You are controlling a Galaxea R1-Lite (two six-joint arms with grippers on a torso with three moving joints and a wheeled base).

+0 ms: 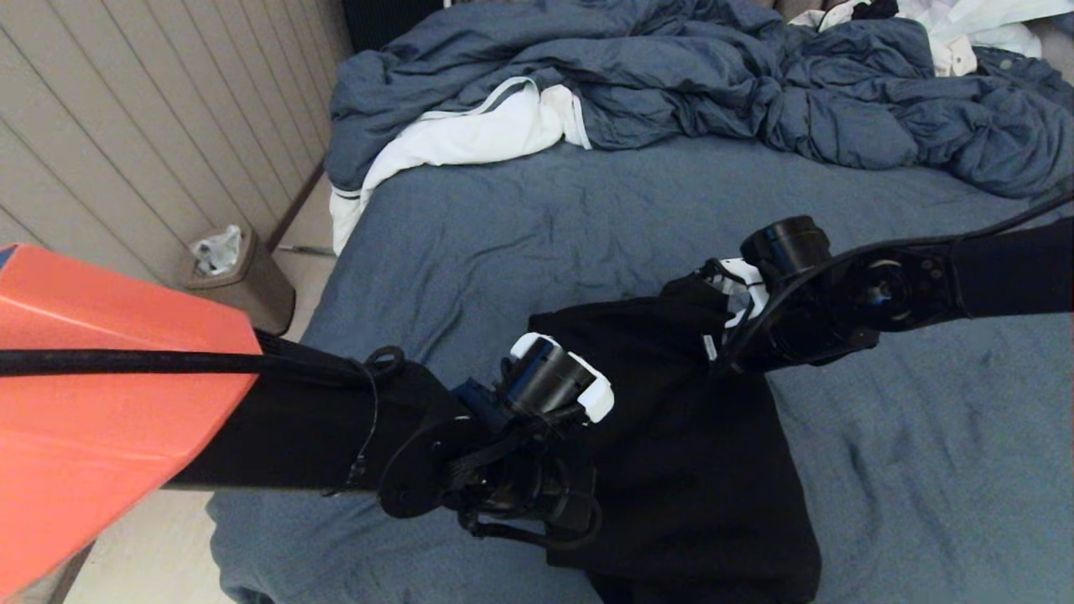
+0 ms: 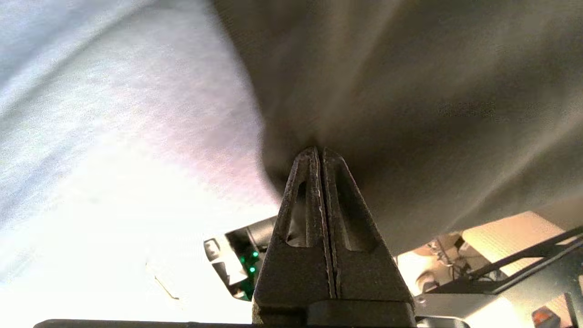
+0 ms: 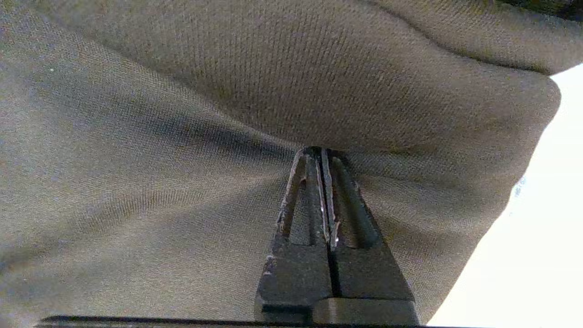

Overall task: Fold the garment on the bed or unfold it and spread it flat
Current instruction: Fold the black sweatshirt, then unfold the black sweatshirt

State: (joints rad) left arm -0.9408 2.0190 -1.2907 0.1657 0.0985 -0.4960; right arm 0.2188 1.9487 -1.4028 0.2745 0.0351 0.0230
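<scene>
Both arms are on the soft black matte hoodie (image 1: 671, 436), which lies over the near-centre of the wide bed with the wrinkled blue-grey sheet (image 1: 520, 226), its lower folds piling at the near edge. Left gripper (image 2: 319, 152): fingers pressed together, tips pinching a fold of the black fabric, with creases radiating out from the pinch. It sits near and left of the cloth in the head view. Right gripper (image 3: 320, 152): same story, jaws clamped on fabric, tension lines converging at the tips; it sits farther and to the right, at the top edge of the hoodie. Two pinch points set apart along one edge make sense: my read is that they pinch the garment by a hem or shoulder line where it lies on the bed, to fold or straighten it. The fabric between the grippers looks slack rather than taut, so the span probably needs widening for a flat spread. The rumpled blue-grey duvet (image 1: 671, 75) and the white cloth with grey trim (image 1: 470, 134) lie at the far side, well apart from the hoodie, leaving bare sheet in the middle as free space. A small bin (image 1: 239, 277) stands on the floor left of the bed. Risk: thin pinches on soft knit may slip if pulled apart fast.
</scene>
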